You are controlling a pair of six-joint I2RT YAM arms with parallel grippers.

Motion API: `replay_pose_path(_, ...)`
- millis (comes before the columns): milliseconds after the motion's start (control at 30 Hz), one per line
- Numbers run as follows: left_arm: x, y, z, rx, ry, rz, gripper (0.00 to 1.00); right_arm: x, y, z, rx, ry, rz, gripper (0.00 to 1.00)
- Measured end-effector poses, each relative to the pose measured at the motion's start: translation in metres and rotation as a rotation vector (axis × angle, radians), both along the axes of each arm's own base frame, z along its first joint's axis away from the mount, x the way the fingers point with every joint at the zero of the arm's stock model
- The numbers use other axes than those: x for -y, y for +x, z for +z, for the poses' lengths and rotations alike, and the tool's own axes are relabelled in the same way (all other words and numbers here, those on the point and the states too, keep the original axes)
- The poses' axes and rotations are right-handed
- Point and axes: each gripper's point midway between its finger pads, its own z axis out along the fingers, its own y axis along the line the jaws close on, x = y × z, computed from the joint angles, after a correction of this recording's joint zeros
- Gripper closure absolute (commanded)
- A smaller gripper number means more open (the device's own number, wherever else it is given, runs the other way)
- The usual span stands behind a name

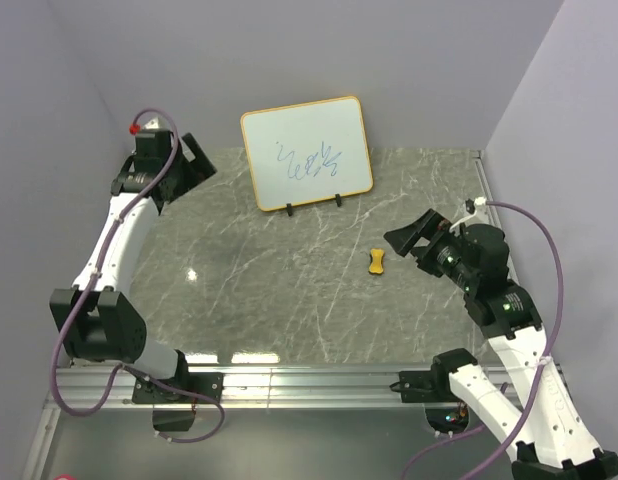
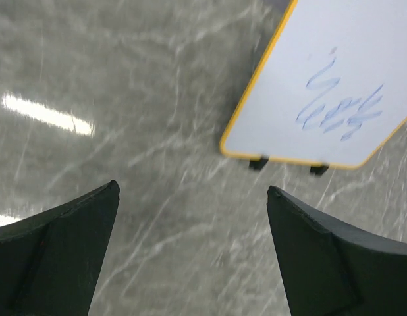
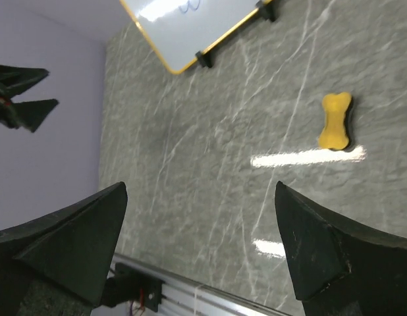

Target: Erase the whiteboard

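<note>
left end effector [image 2: 192,187], jaws apart; whiteboard [image 2: 335,85] beyond, upper right

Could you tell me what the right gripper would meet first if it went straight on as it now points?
Probably the bare table, straight ahead of the open right gripper in its wrist view; the eraser lies to one side, the whiteboard farther on. Depth is unclear.

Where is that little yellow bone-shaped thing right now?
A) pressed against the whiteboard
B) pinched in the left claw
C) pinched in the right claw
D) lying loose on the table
D: the yellow eraser lies flat on the table, apart from the whiteboard, and both the right gripper and the left gripper are open and empty.
</note>
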Motion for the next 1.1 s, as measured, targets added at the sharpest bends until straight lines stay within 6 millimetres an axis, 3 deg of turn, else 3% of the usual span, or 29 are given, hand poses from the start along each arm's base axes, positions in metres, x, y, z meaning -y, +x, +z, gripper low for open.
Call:
replay_pose_path(167,0.015,-0.039,-0.031,-0.087,-0.062,-0.065,0.01,-0.007,-0.014,-0.013,-0.027,0.027,0.031,0.0)
replay_pose_path(333,0.027,-0.054,-0.063,-0.137,-0.111,-0.106,0.01,-0.012,-0.011,-0.025,-0.122,-0.049,0.091,0.05)
replay_pose_path(467,0.034,-0.051,-0.085,-0.185,-0.123,-0.127,0.02,-0.017,0.018,-0.065,-0.349,-0.174,0.129,0.12)
replay_pose_path(567,0.043,-0.047,-0.095,-0.2,-0.118,-0.162,0.04,-0.014,0.027,-0.125,-0.555,-0.279,0.149,0.13)
replay_pose_path(733,0.06,-0.05,-0.095,-0.195,-0.12,-0.236,0.07,-0.004,0.03,-0.174,-0.732,-0.395,0.163,0.19)
replay_pose_path(933,0.063,-0.066,-0.099,-0.191,-0.114,-0.28,0.07,-0.003,0.066,-0.202,-0.791,-0.475,0.167,0.19)
replay_pose_path(1100,0.062,-0.078,-0.094,-0.181,-0.095,-0.306,0.08,-0.002,0.083,-0.223,-0.831,-0.52,0.167,0.21)
